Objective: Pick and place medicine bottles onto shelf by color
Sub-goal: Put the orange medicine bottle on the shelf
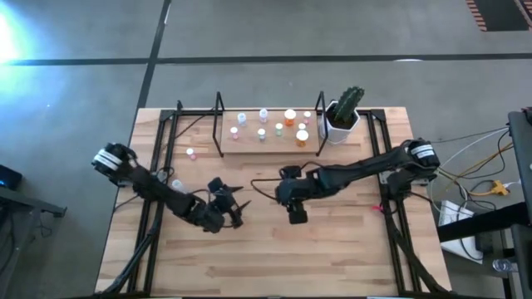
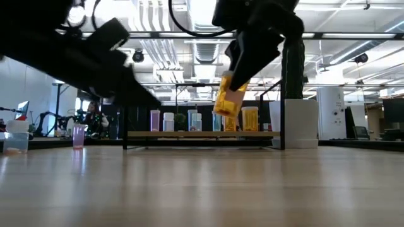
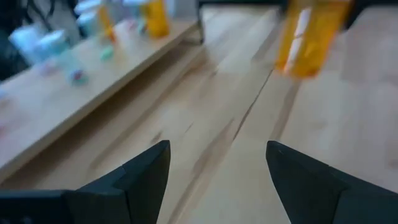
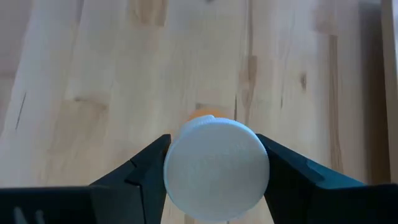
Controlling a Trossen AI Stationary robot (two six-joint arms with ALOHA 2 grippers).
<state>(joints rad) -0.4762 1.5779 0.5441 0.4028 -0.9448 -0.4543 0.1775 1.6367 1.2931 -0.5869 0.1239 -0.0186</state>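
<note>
Shelf (image 1: pixel 266 143) spans table's far edge, at 12 o'clock from right gripper (image 1: pixel 281 190), which is the nearer arm to it. Orange bottles (image 1: pixel 293 124) cluster at shelf's right end, about 12 to 1 o'clock from gripper. Right gripper's fingers clamp orange bottle (image 2: pixel 228 98) by white cap (image 4: pixel 216 167), clear of tabletop; long axis near-vertical, slightly tilted, cap up. Left gripper (image 1: pixel 237 208), mid-table toward 9 o'clock of right one, jaws spread, empty.
</note>
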